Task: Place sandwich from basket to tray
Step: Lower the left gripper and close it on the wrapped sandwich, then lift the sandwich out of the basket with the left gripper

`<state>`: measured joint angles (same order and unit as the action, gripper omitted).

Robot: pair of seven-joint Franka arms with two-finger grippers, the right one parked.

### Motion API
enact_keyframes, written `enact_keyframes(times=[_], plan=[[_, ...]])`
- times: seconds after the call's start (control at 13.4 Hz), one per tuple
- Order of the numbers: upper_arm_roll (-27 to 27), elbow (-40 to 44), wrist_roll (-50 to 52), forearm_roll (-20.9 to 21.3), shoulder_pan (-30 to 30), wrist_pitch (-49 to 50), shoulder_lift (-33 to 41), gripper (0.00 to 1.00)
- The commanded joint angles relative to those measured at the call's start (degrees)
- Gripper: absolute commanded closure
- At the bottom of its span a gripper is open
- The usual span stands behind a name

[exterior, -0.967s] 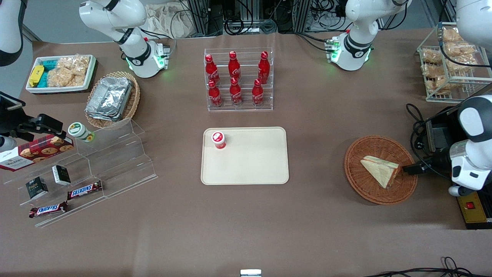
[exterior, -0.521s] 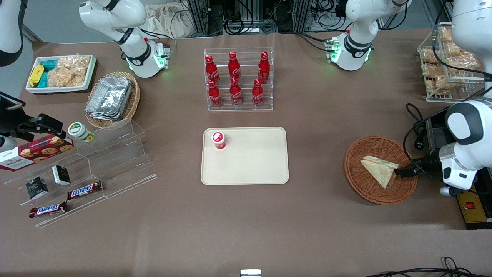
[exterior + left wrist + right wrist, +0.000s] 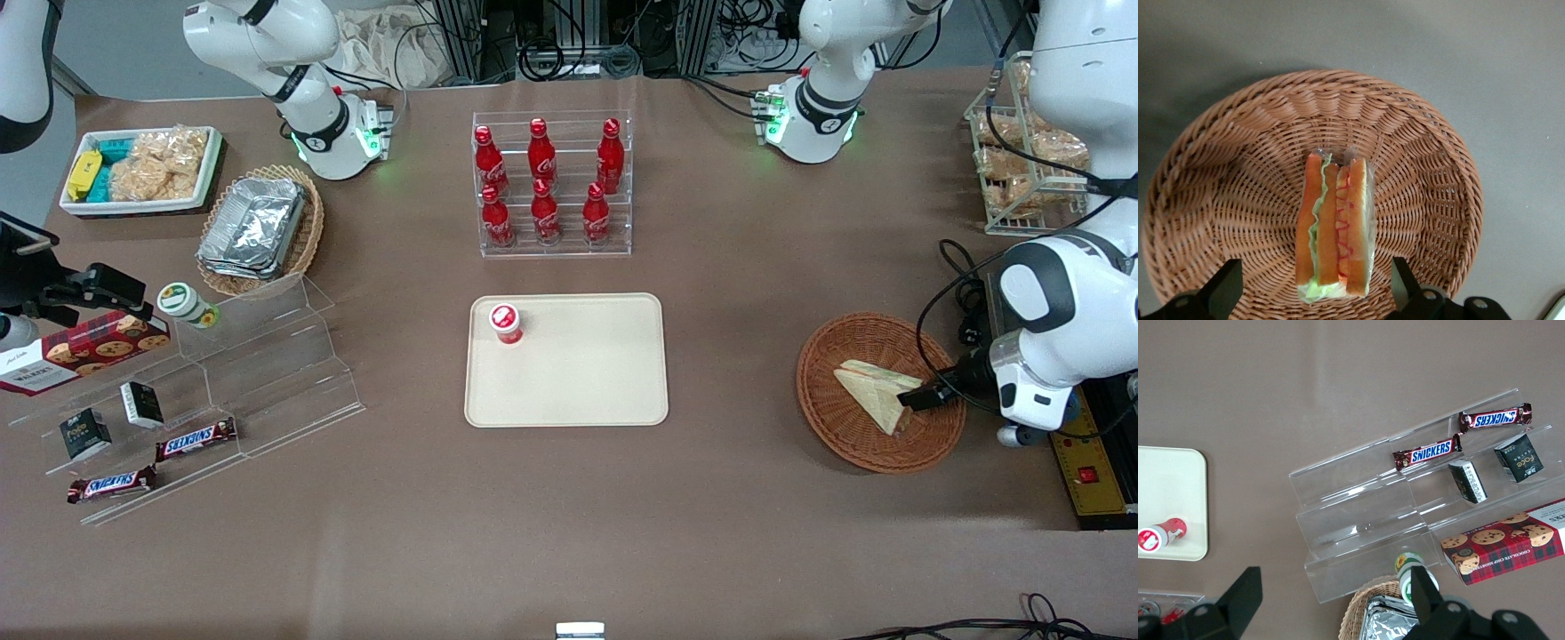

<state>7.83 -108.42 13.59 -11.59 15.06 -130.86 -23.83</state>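
hovering over the basket [image 3: 880, 391], the end effector [image 3: 1315, 293] is spread wide astride the sandwich [image 3: 1333, 227].
the sandwich lies in the basket, well apart from the tray [image 3: 587, 373].

Legible markings cluster on the clear acrylic stepped stand [image 3: 1405, 513]. Two chocolate bars [image 3: 1427, 452] on its lower steps read "SNICKERS" (white wrapper band, blue letters). A dark small box [image 3: 1519, 457] beside them reads "Fole", uncertain. The red tartan cookie box [image 3: 82, 350] on the stand shows "CHOCOLATE CHIP SHORTBREAD", faintly.
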Motion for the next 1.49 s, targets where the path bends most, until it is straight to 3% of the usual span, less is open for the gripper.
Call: enact_keyframes(times=[0.0, 0.22, 0.37, 0.82, 1.19, 1.41], plan=[[0.7, -1.0, -0.7, -1.2, 0.8, -2.0, 0.0, 0.00], [0.7, -1.9, -3.5, -3.3, 1.1, -3.8, -0.6, 0.02], [0.7, -2.1, -4.7, -4.1, 1.4, -4.1, -0.6, 0.10], [0.7, -2.1, -4.9, -4.1, 1.4, -4.0, -0.6, 0.66], [0.8, 0.9, -5.8, -3.4, 0.9, -0.6, 0.8, 0.68], [1.0, 7.7, -3.9, -2.9, 0.4, 13.9, 4.0, 0.68]])
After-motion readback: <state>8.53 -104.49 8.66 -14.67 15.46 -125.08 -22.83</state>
